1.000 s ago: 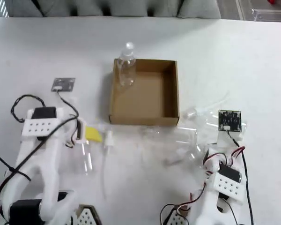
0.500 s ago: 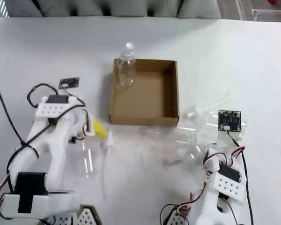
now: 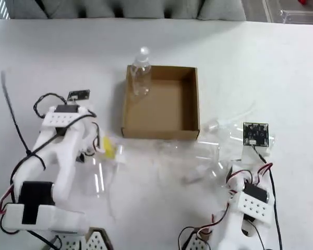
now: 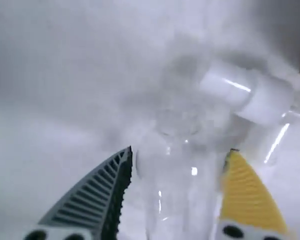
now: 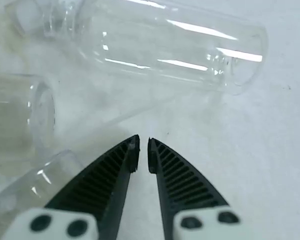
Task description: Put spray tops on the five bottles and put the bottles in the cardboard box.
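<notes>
A clear bottle [image 4: 182,165] without a top lies between the grey and yellow fingers of my left gripper [image 4: 177,160], which is shut on its sides. In the high view that gripper [image 3: 101,151] is left of the cardboard box [image 3: 159,134], with the bottle [image 3: 97,176] under it. A white spray top [image 4: 250,97] lies just past the bottle's neck, its thin tube [image 3: 113,182] trailing toward the front. One capped bottle [image 3: 140,73] stands in the box's far left corner. My right gripper [image 5: 142,152] is shut and holds nothing, just short of a lying bottle [image 5: 160,42].
Several clear bottles [image 3: 206,155] lie loose in front of the box's right corner. Another spray top [image 3: 223,123] with its tube lies right of the box. The right arm [image 3: 253,200] stands at the front right. Bare table stretches behind and left of the box.
My left arm's wrist swung away from the front edge and to the right. The bottle and the spray top's tube shifted slightly. The right arm kept still.
</notes>
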